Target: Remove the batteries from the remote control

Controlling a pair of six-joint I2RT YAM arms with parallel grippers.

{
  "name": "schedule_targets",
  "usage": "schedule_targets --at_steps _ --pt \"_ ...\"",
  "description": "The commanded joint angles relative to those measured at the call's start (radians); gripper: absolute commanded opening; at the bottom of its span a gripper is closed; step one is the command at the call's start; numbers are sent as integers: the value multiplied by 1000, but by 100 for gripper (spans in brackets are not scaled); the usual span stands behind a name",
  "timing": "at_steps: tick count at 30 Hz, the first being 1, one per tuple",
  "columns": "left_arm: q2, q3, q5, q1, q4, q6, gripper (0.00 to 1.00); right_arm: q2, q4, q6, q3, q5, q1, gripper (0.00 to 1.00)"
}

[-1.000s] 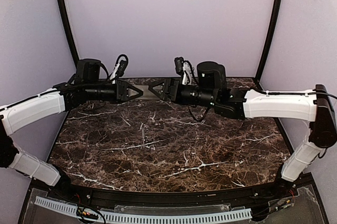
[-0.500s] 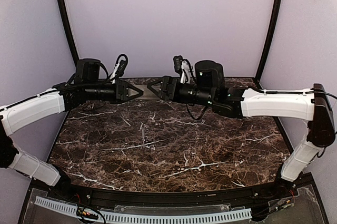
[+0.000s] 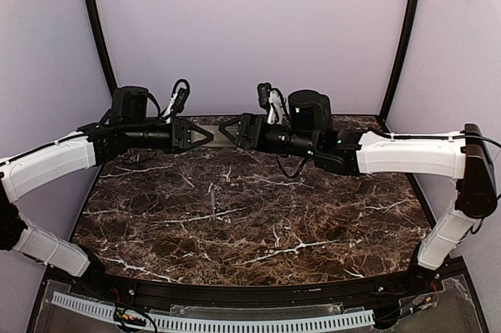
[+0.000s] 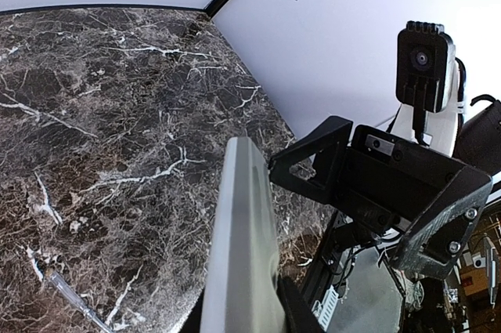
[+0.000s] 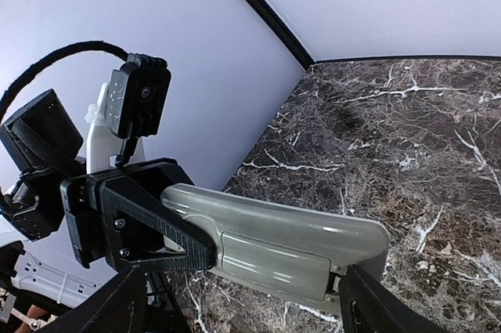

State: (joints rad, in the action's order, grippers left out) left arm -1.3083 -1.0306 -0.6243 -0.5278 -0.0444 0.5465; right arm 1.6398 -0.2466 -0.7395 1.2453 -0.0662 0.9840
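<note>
Grey-beige remote (image 5: 274, 243) is held above the marble surface (image 3: 250, 215) near its far edge, with its back towards the right wrist camera. Left hand (image 3: 208, 138) is clamped on one end. Right hand (image 3: 224, 130) faces it, fingers wide apart, one fingertip at its back near the other end; contact cannot be told.

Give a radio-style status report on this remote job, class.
Left gripper shut on the remote control, held above the table. Right gripper open at its free end. Battery cover on. No obstruction seen.
</note>
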Motion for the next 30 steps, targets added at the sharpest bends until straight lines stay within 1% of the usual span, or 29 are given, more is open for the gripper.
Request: schedule_targets --at_steps 1,8,18,30 --pt "40 19 -28 -1 40 3 0 20 -20 11 23 14 5 84" --pt "45 25 -45 -1 41 7 0 24 -19 13 22 19 4 84" --pt "51 37 -73 0 102 25 0 34 -19 13 22 13 3 84" --pt "60 47 -81 -1 126 40 0 55 5 20 31 12 4 84"
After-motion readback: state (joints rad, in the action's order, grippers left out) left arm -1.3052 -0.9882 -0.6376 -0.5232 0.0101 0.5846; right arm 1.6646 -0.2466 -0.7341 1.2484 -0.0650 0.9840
